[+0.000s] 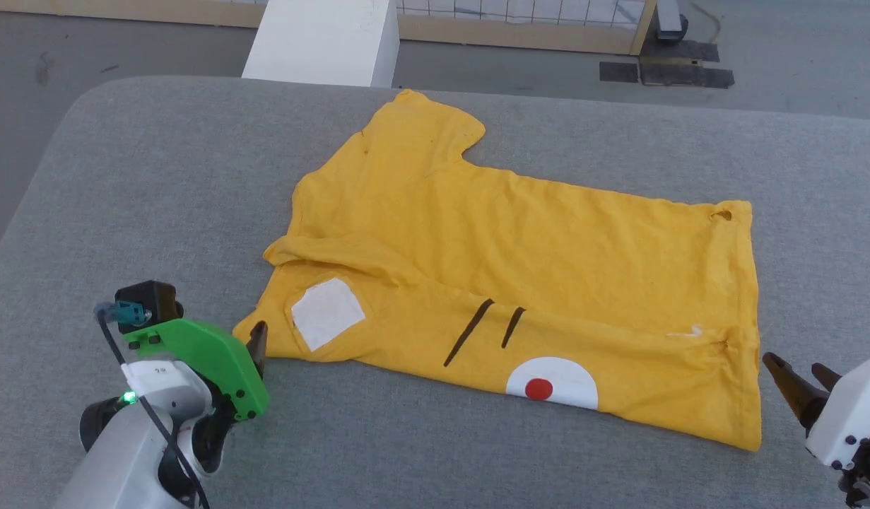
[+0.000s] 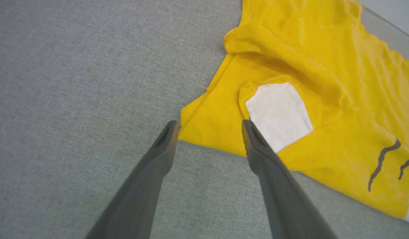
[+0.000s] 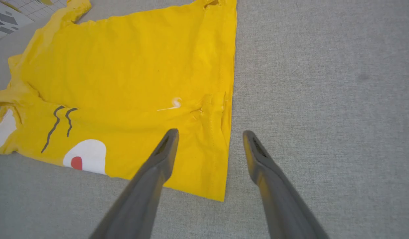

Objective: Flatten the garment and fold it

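Note:
The garment [image 1: 519, 240] is a bright yellow T-shirt lying on the grey padded table [image 1: 159, 177], neck end to the left and hem to the right. Its near long edge is folded over, showing a white sleeve patch [image 1: 327, 312], two black stripes and a white patch with a red dot. My left gripper [image 1: 258, 346] stands open at the near sleeve corner; in the left wrist view my left gripper [image 2: 209, 124] straddles that corner of the garment [image 2: 324, 66]. My right gripper [image 1: 795, 364] is open beside the near hem corner; in the right wrist view my right gripper [image 3: 209, 132] has one finger above the garment [image 3: 124, 66]. Neither holds cloth.
Bare grey table surface surrounds the shirt on all sides. Beyond the far edge stand a white block [image 1: 321, 39] and a wooden frame with wire mesh [image 1: 519, 32] on the grey floor, with dark plates [image 1: 664, 71] to the right.

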You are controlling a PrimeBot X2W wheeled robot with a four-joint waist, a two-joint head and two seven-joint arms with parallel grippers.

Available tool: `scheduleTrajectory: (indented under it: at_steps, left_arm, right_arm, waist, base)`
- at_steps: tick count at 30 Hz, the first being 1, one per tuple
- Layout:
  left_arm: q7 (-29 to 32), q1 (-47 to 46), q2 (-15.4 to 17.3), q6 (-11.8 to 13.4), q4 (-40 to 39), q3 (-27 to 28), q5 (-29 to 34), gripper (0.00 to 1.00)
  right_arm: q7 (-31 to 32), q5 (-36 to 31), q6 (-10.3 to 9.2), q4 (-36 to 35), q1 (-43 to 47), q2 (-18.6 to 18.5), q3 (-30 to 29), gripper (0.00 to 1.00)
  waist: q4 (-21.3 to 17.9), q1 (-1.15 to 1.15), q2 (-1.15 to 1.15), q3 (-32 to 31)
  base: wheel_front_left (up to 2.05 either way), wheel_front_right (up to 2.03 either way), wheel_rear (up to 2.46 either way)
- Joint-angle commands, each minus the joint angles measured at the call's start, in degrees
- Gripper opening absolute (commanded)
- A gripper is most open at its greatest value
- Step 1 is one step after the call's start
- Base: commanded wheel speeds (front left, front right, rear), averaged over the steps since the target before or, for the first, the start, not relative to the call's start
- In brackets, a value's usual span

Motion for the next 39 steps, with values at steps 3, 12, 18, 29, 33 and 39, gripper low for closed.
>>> scheduleTrajectory:
  at_steps: [3, 12, 18, 29, 33, 39]
  left_arm:
    - [2.87, -0.41, 1.31, 0.35, 0.49, -1.00, 0.00, 1.00]
    - [5.46, -3.64, 2.04, -1.00, 5.94, -2.45, 0.20, 1.00]
    - [7.50, -2.97, 1.48, -1.03, 8.67, -2.67, -1.38, 0.00]
    - [0.28, 2.59, 0.78, 0.17, 0.76, 3.87, -5.17, 0.00]
    - [-0.99, 4.69, 0.72, 1.02, -3.45, 4.78, -5.41, 0.00]
    - [-0.47, 5.94, 0.55, 1.59, -5.90, 4.19, -5.49, 0.00]
  right_arm:
    - [0.94, -0.10, -0.08, -1.69, 0.54, 0.64, -0.24, 1.00]
    - [2.32, -0.26, -0.08, -3.81, 0.02, 1.24, -0.08, 1.00]
    - [2.44, -0.32, -0.08, -4.48, -0.17, 1.36, -0.08, 1.00]
    - [3.55, -6.83, -0.08, -5.38, 3.65, -1.25, 5.18, 1.00]
    - [3.00, -9.29, -0.08, -2.67, 2.98, -1.69, 7.79, 1.00]
    - [0.92, -12.24, -0.08, 3.10, 0.51, -2.18, 10.83, 1.00]
  waist:
    - [-0.96, 0.00, 0.00, 0.83]
    - [-3.65, 0.00, 0.00, 3.93]
    - [-4.43, 0.00, 0.00, 4.90]
    - [-3.78, 0.00, 0.00, 4.77]
    - [-3.22, 0.00, 0.00, 5.69]
    - [-2.15, 0.00, 0.00, 6.97]
  base:
    - [0.00, 0.00, 0.00]
    - [0.00, 0.00, 0.00]
    - [0.00, 0.00, 0.00]
    - [0.00, 0.00, 0.00]
    - [0.00, 0.00, 0.00]
    - [0.00, 0.00, 0.00]
